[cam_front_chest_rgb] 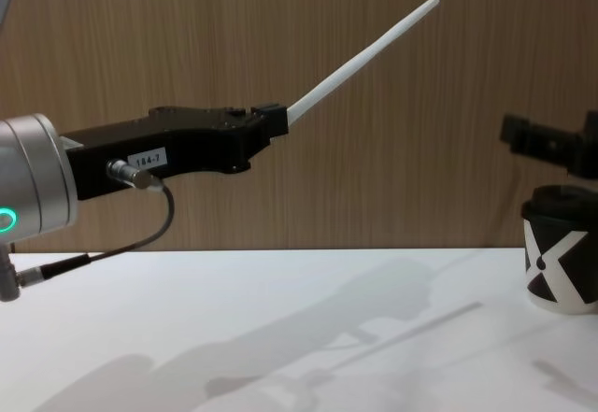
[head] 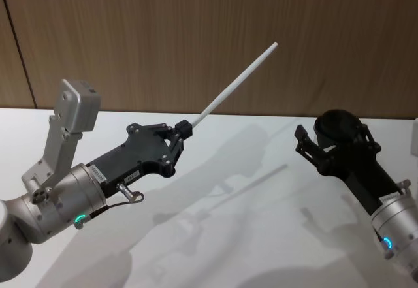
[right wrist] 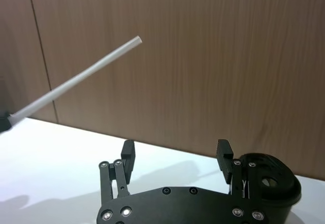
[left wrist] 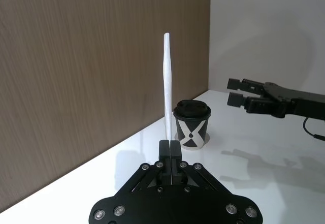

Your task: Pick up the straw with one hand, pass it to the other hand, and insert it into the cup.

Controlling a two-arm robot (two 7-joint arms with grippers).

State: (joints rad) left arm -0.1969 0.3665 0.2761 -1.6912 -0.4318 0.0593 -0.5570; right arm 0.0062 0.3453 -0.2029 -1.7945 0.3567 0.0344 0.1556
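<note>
Above the white table (head: 228, 236), left gripper (head: 185, 128) clamps the straw (head: 235, 85) by its base; right gripper (left wrist: 234, 91) hovers, fingers spread, beside the cup (left wrist: 193, 127).

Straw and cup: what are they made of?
Straw: matte white with no shine, and straight though the left gripper grips only its end. It could be stiff paper or plastic; I cannot tell which. Cup: probably paper, with a dull black wall, a printed white X and a white base rim. Its lid looks like moulded black plastic, slightly shiny with raised ridges.
</note>
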